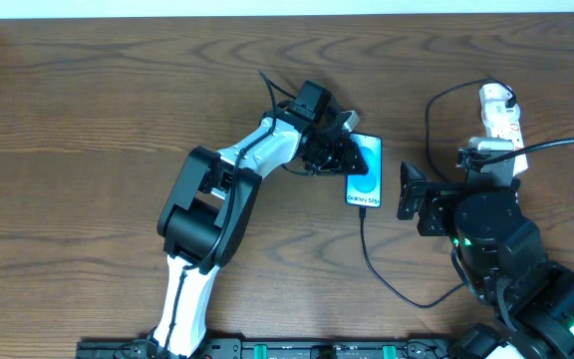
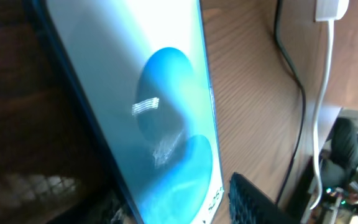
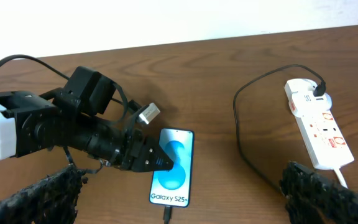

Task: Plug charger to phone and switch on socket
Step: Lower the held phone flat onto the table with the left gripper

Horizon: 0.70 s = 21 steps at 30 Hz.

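The phone (image 1: 369, 178) lies on the table with its turquoise screen up; it also shows in the right wrist view (image 3: 178, 177) and fills the left wrist view (image 2: 166, 124). The charger's connector (image 3: 166, 215) sits in the phone's bottom end. Its black cable (image 1: 407, 297) loops right and up to the plug (image 3: 319, 93) in the white socket strip (image 1: 501, 125), which also shows in the right wrist view (image 3: 319, 130). My left gripper (image 1: 350, 160) rests its tip on the screen (image 3: 163, 163), fingers partly open. My right gripper (image 1: 441, 181) is open and empty between phone and socket.
The socket's white cord (image 2: 322, 93) runs toward the right arm's base. The cable's loop (image 3: 244, 143) lies on the wood between phone and socket. The table's far edge meets a white wall (image 3: 229, 15).
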{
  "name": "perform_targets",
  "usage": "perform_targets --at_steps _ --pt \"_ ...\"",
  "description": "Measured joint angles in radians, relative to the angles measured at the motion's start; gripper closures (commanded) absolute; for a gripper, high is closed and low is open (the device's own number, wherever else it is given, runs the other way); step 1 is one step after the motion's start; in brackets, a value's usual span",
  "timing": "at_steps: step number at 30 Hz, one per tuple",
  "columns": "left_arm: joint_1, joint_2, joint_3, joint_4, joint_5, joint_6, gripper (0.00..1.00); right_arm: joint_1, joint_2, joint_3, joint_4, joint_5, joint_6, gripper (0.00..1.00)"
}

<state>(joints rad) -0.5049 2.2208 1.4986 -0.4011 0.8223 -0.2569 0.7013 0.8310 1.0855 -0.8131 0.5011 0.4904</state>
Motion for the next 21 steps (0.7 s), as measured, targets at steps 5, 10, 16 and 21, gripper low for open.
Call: perform_targets --at_steps 5,10,16,21 --pt "0.000 0.000 0.003 0.001 -0.001 0.000 0.34 0.000 0.000 0.000 0.000 0.000 0.000 0.01" --pt "0.000 0.000 0.013 0.001 0.000 0.000 0.24 0.000 0.000 0.000 0.000 0.000 0.000 0.01" --pt "-0.001 -0.001 0.025 0.001 -0.022 -0.004 0.13 0.000 0.000 0.000 0.001 0.000 0.000 0.01" --pt "0.000 -0.010 0.038 -0.003 -0.064 -0.003 0.05 0.000 0.000 0.000 0.000 -0.004 0.000 0.01"
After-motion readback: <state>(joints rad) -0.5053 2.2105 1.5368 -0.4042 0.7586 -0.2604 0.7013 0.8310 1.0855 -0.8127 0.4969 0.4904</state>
